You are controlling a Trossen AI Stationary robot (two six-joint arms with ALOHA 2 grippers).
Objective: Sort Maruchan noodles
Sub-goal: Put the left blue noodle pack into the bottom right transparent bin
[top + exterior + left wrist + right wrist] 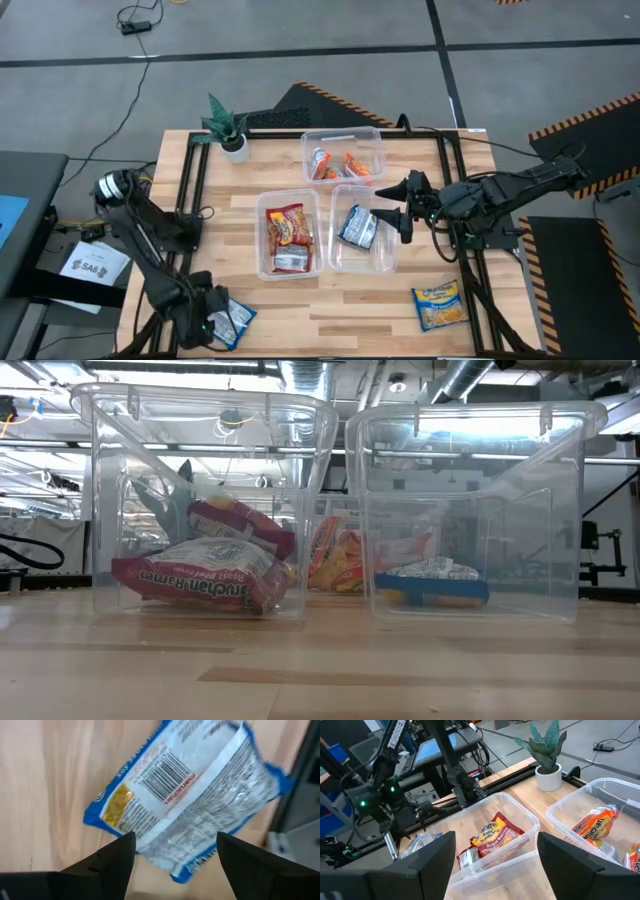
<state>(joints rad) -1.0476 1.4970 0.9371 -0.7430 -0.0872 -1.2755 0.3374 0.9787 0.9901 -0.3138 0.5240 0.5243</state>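
Observation:
A blue-and-white noodle packet [180,795] lies flat on the wood at the table's near left corner [236,320], barcode side up. My left gripper [214,326] points down over it, open, one finger on either side of the packet's near end [172,865]; I cannot tell whether it touches the packet. My right gripper [399,206] hovers open and nearly level above the clear bin [385,262] that holds a blue packet [358,228]. Red packets [287,232] lie in the left bin, orange ones [338,165] in the far bin. A yellow packet [438,305] lies on the table, near right.
A small potted plant [228,128] stands at the far left corner. Black frame rails [190,180] run along the table's left and right sides. In the low view the bins [200,510] do not block the sight across the table. Bare wood lies along the near edge [340,330].

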